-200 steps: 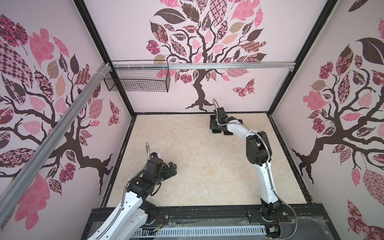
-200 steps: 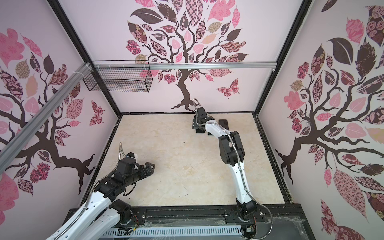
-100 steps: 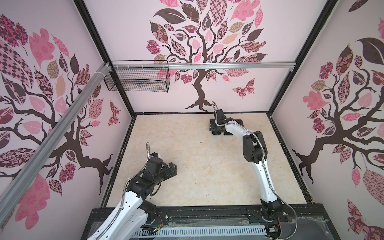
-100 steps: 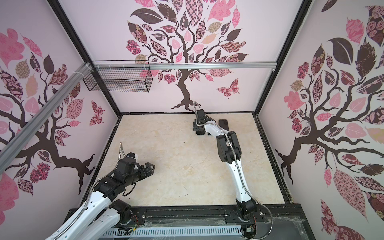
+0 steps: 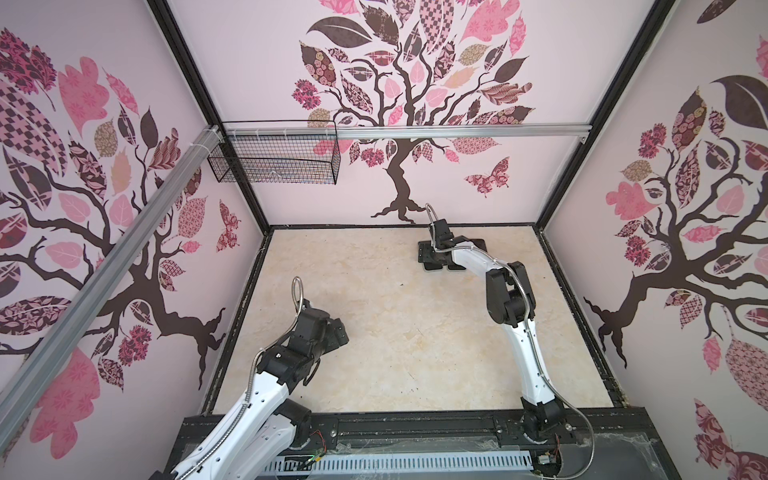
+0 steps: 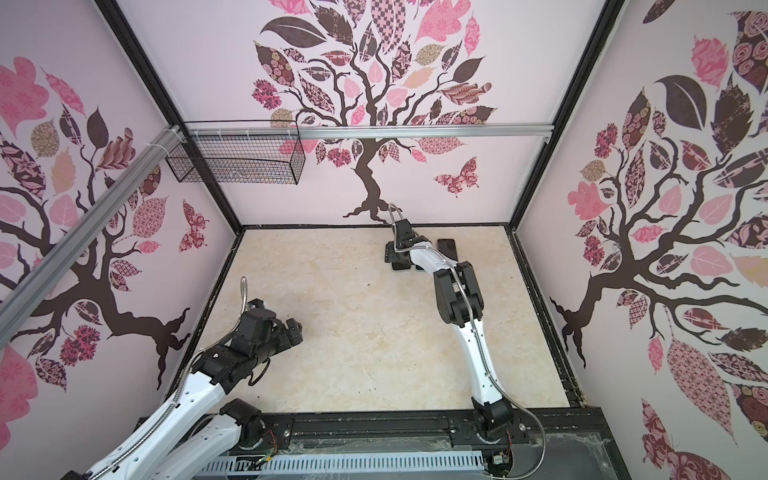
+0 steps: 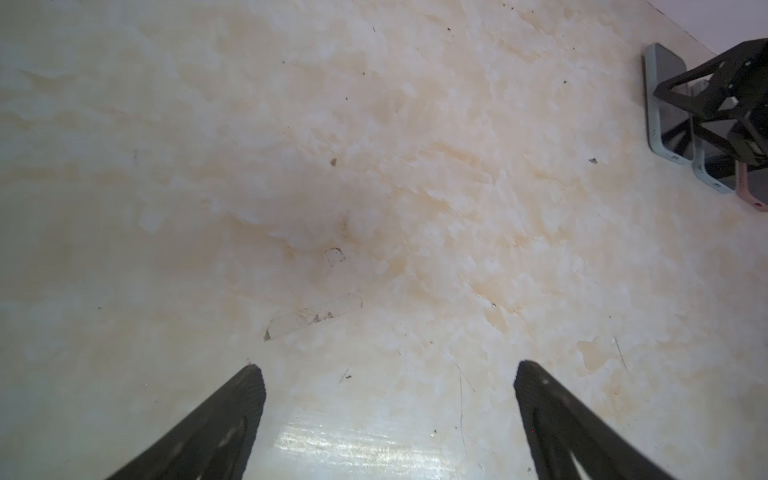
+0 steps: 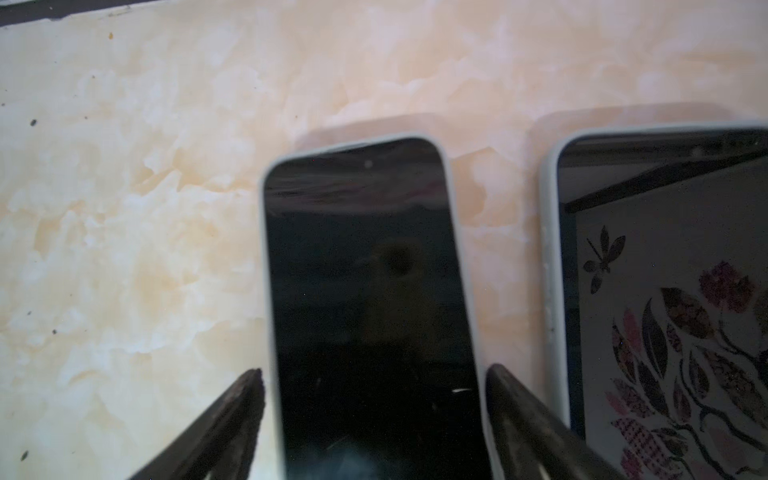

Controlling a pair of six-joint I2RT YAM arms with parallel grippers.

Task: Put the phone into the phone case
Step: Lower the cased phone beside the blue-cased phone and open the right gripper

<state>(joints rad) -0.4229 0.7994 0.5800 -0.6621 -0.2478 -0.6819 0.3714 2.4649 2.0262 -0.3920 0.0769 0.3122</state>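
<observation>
Phone (image 8: 370, 311), dark screen up, sits inside a pale grey phone case (image 8: 266, 249) on the marble table (image 7: 374, 166) near the back wall. Right gripper (image 8: 374, 370) straddles it with fingers spread, not pinching it; a sliver of table shows beside one finger. A second grey-cased phone (image 8: 665, 291) lies just beside. Left gripper (image 7: 388, 365) hangs wide open over the table, well apart.

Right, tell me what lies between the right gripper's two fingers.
A dark-screened phone with a pale rim, lying flat on the table, fills the gap between the fingers of the right gripper; the right wrist view shows it.
</observation>
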